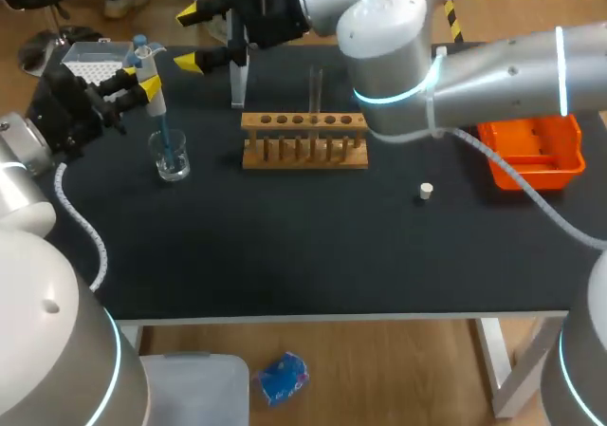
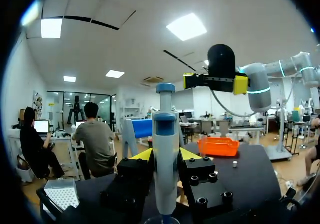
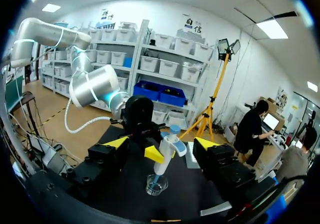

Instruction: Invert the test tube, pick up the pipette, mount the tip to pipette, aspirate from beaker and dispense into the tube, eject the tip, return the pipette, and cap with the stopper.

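From above, the left gripper [image 1: 142,80] holds the pipette [image 1: 156,113] straight up, tip down in the beaker [image 1: 174,163]. The tube [image 1: 316,89] stands in the rack [image 1: 303,153] off to its right, and the way across looks open. In the left wrist view, both fingers pinch the pipette. In the right wrist view, the right gripper [image 3: 162,144] hangs wide open, holding nothing.

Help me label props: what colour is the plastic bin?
Orange plastic bin; clearest in head view.

No writing, label or number can be read on the surface [image 1: 285,255] or anything on it.
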### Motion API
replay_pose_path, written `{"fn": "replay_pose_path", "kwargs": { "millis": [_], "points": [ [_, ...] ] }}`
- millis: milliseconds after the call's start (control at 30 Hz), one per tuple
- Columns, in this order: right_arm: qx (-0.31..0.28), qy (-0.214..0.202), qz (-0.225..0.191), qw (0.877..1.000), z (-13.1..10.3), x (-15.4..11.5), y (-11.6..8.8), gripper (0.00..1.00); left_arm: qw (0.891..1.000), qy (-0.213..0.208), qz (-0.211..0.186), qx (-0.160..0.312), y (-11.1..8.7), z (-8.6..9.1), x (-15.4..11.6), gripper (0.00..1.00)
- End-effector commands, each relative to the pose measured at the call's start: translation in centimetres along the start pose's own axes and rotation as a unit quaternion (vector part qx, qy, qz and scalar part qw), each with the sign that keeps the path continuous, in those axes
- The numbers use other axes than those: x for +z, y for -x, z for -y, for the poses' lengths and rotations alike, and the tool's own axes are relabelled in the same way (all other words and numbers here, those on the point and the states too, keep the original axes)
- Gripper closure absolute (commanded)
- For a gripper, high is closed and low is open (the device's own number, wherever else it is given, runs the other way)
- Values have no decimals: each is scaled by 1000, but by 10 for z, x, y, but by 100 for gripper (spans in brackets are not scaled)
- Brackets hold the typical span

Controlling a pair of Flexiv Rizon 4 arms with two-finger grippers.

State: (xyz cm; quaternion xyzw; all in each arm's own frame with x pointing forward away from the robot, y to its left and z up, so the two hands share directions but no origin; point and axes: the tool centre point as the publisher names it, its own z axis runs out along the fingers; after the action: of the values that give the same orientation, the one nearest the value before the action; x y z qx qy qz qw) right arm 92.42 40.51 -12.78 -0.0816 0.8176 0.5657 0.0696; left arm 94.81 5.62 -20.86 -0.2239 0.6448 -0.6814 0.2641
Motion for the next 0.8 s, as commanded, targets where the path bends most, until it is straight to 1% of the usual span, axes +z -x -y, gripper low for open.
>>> {"fn": "replay_pose_path", "kwargs": {
  "millis": [33,167,200,267,333,433,567,800],
  "points": [
    [7,-53,-101,993,-5,10,12,100,1000,-2,0,0,1,-1,0,100],
    [19,-61,-107,992,-6,17,14,100,1000,-2,0,0,1,-1,0,100],
    [32,-54,-111,992,-6,18,14,100,1000,-2,0,0,1,-1,0,100],
    [39,-53,-110,992,-6,22,15,100,1000,-2,0,0,1,-1,0,100],
    [58,-36,-113,991,-6,26,15,100,1000,-2,0,0,1,-1,0,100],
    [74,-12,-106,992,-6,31,17,100,1000,-2,0,0,1,-1,0,100],
    [83,11,-100,991,-10,36,19,100,1000,-2,0,0,1,-1,0,100],
    [83,26,-93,992,-21,47,20,100,1000,-2,0,0,1,-1,0,100]
  ]
}}
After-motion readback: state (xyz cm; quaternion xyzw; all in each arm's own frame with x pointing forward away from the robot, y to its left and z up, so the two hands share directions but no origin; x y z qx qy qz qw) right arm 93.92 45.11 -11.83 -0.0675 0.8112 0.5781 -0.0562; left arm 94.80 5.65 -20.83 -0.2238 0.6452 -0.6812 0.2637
